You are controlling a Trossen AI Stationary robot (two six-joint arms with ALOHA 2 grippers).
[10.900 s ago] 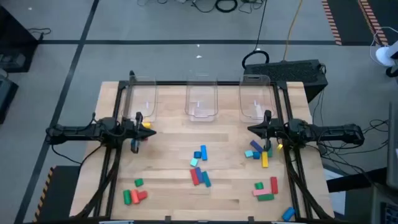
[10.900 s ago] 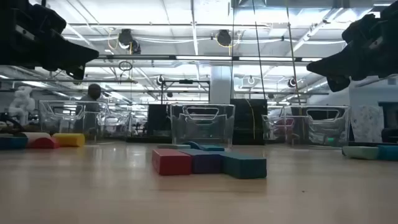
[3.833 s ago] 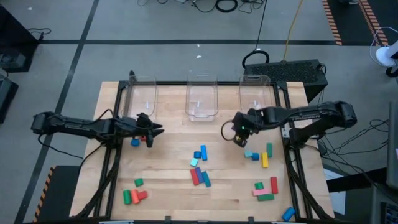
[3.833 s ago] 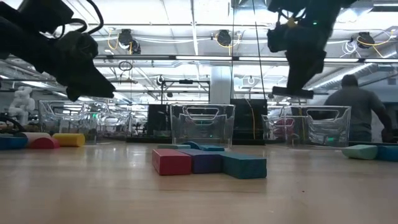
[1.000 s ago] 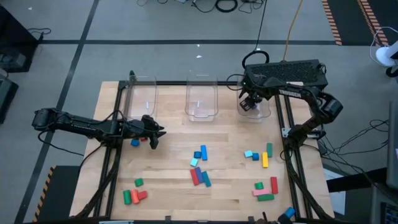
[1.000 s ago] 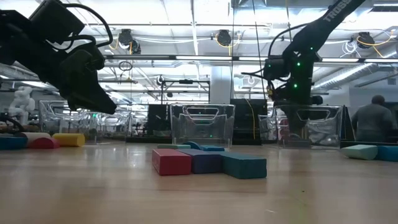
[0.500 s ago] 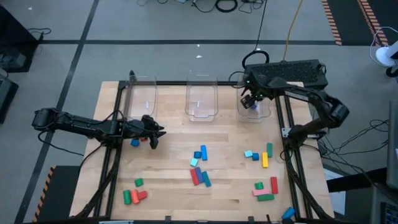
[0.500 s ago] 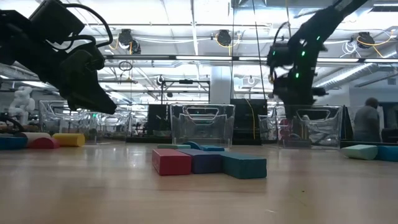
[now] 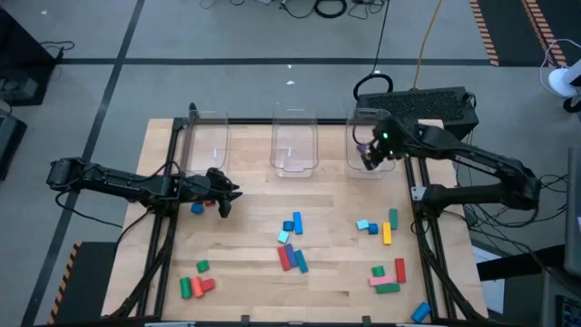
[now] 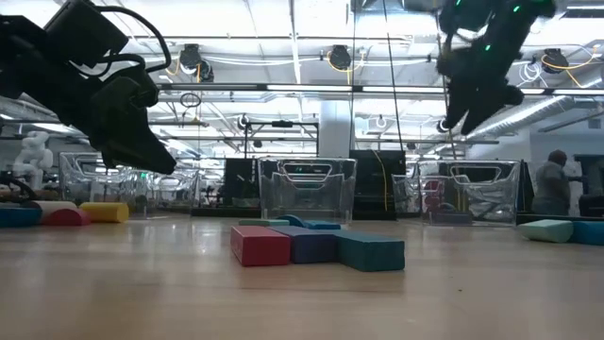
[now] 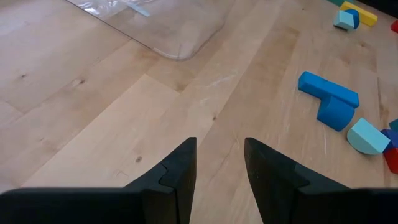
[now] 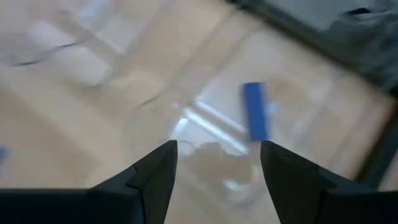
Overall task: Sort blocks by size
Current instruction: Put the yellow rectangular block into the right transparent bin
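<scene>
**A:** What has changed over at the far edge of the table [image 9: 245, 186]?

**B:** The right gripper [image 9: 370, 156] has let go. A second ago it hung low over the right-hand bin [image 9: 368, 118] at the far right; now it is lifted and drawn back a little toward the near side, fingers apart with nothing between them. Its wrist view shows a blue bar [image 12: 253, 111] lying inside that clear bin.

**A:** So one block is sorted?

**B:** I judge so. That bar is in, and the arm looks free for another pick.

**A:** And the left gripper [image 9: 227, 193]?

**B:** It hasn't shifted in the last second. It hovers above the left part of the table, fingers set apart, empty. A small blue block [image 9: 197, 209] and a red one [image 9: 210, 203] lie just beside it.

**A:** What's left?

**B:** Most of it. A blue, red and teal cluster [image 9: 290, 245] sits mid-table, a green and yellow pair [image 9: 389, 225] near the right edge, and more pieces lie toward both near corners [image 9: 194, 285]. The left [image 9: 209, 136] and middle bins [image 9: 293, 145] look empty from above.
</scene>
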